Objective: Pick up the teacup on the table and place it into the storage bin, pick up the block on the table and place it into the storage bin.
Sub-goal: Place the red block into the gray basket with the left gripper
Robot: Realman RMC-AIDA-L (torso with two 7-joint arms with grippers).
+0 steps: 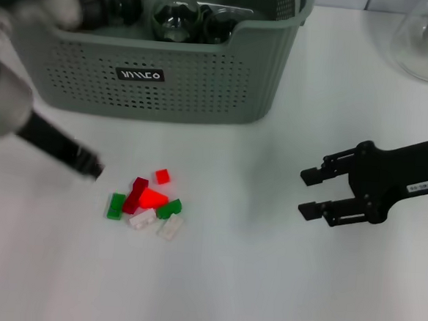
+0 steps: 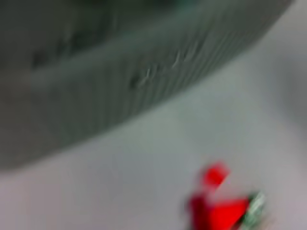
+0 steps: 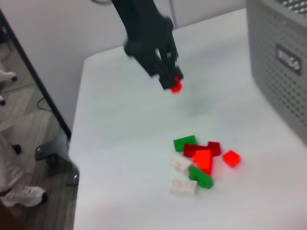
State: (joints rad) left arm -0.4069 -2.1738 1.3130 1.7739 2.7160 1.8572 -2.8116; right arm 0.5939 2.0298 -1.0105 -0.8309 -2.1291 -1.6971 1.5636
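My left gripper [image 3: 171, 84] pinches a red block [image 3: 176, 86]; a weak grip could drop it short of the bin [image 1: 168, 84]. My right gripper [image 1: 311, 192] idles, spread.

The left wrist view is all blur: you get only the bin [image 2: 120, 72] as a grey smear and the blocks [image 2: 218, 203] as red smudges. In the head view the bin's far side is cut off, and the left gripper [image 1: 96, 168] is smeared, its fingers unreadable.
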